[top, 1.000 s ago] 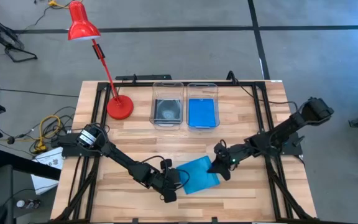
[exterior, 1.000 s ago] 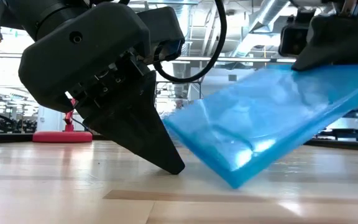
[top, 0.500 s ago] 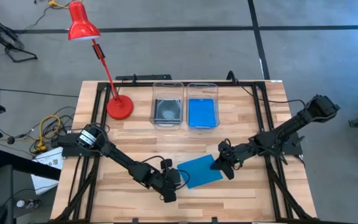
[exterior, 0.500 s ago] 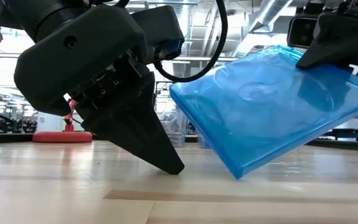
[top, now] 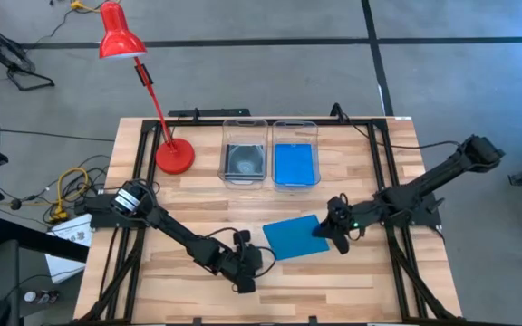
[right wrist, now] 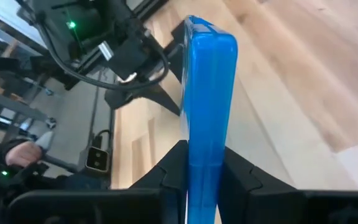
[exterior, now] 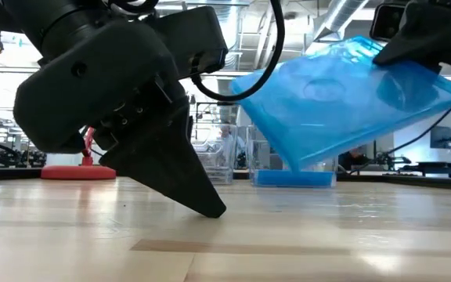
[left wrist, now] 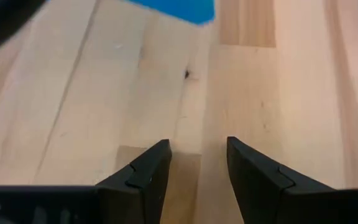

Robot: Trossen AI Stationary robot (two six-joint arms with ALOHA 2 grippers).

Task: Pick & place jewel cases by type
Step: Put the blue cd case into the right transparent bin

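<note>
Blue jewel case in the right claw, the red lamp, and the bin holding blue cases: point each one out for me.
blue jewel case [top: 290, 237], high view, middle of its flat face.
red lamp [top: 175, 156], high view, round base.
bin holding blue cases [top: 294, 124], high view, far rim.

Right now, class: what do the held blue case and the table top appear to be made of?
Blue jewel case: translucent glossy plastic, probably; a disc outline shows through and highlights glint. Table top: pale wood with a smooth finish, judging by its plank seams and grain.
</note>
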